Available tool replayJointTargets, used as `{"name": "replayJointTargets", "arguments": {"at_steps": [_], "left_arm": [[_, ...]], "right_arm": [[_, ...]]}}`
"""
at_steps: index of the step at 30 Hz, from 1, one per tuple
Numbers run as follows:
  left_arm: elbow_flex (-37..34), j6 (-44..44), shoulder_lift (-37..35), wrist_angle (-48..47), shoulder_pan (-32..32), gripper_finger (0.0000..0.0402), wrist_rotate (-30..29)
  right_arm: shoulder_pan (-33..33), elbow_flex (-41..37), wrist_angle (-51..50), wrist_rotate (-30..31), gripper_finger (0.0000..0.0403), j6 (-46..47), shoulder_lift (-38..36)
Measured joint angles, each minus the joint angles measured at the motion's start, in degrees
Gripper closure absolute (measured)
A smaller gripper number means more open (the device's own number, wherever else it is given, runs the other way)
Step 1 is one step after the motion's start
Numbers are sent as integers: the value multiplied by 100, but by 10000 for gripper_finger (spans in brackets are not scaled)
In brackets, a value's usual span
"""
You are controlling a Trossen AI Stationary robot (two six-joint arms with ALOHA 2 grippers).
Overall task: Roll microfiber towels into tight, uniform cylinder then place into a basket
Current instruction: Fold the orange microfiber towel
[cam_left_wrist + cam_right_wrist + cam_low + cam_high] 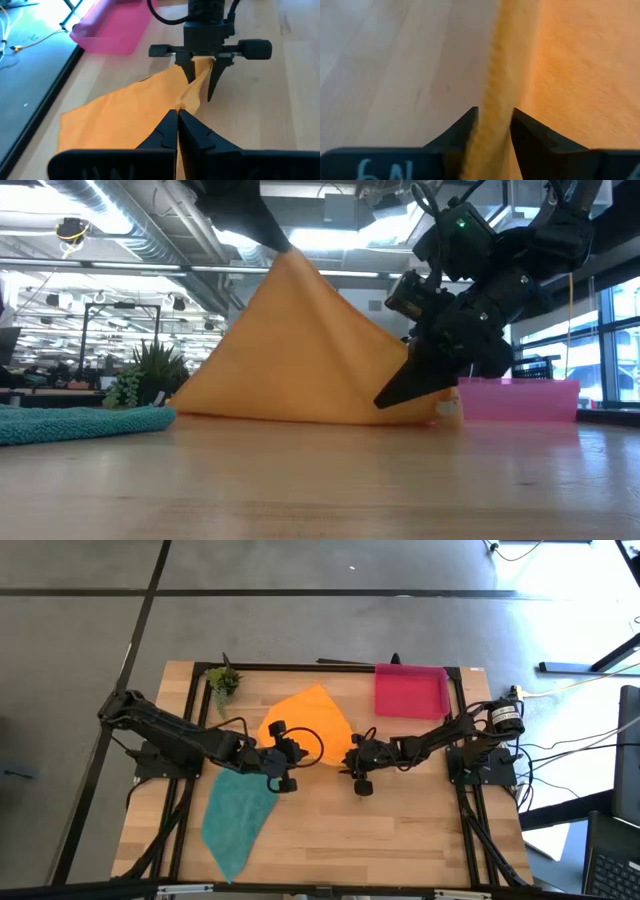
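Rolled: none | bright orange microfiber towel unrolled, pinched by left gripper, edge between right gripper's open fingers | teal towel flat on desk | shallow pink plastic basket unfilled

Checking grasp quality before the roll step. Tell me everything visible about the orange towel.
The orange towel is a bright, soft, fuzzy cloth, unrolled, near the table's middle beside the pink basket. It is lifted into a tent: the left gripper pinches its peak shut, and the right gripper has a bunched edge lower down between its open fingers. Its far edge trails on the wooden table. It lies apart from the teal towel.
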Motion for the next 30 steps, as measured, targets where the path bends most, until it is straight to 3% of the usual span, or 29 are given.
{"name": "replayJointTargets", "arguments": {"at_steps": [10,18,23,30], "left_arm": [[0,-141,-160,-459,0,401,-349],[0,-149,-160,-574,0,401,-662],[0,-136,-162,-576,0,401,-674],[0,-140,-161,-589,0,402,-674]], "right_arm": [[0,0,-84,207,293,147,-353],[14,0,-862,666,293,595,-740],[163,0,-1093,1043,293,878,-796],[477,0,-1259,1058,293,1125,-796]]}}
